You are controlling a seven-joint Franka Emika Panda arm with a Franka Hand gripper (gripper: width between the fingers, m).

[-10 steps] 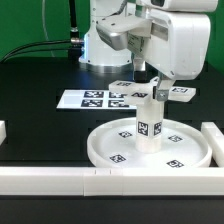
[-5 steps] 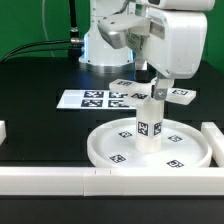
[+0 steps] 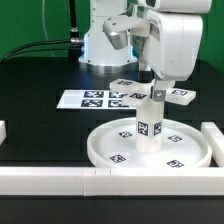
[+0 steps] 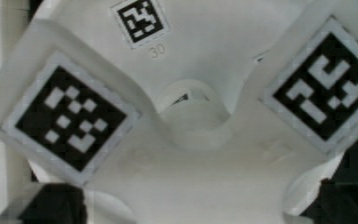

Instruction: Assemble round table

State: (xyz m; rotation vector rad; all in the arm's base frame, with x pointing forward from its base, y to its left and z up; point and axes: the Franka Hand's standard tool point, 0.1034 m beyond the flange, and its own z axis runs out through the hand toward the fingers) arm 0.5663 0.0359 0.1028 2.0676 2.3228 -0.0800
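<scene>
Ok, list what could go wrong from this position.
1. The tool sits at the top of the post, which stands upright on the round disc; a sideways move could tip it.
2. The cross-shaped piece is right at the gripper; the arm could knock it.

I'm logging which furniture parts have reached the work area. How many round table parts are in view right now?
3: the round disc in front, the post upright at its centre, and the cross-shaped piece held over the post at the gripper. More may be hidden behind the arm.
</scene>
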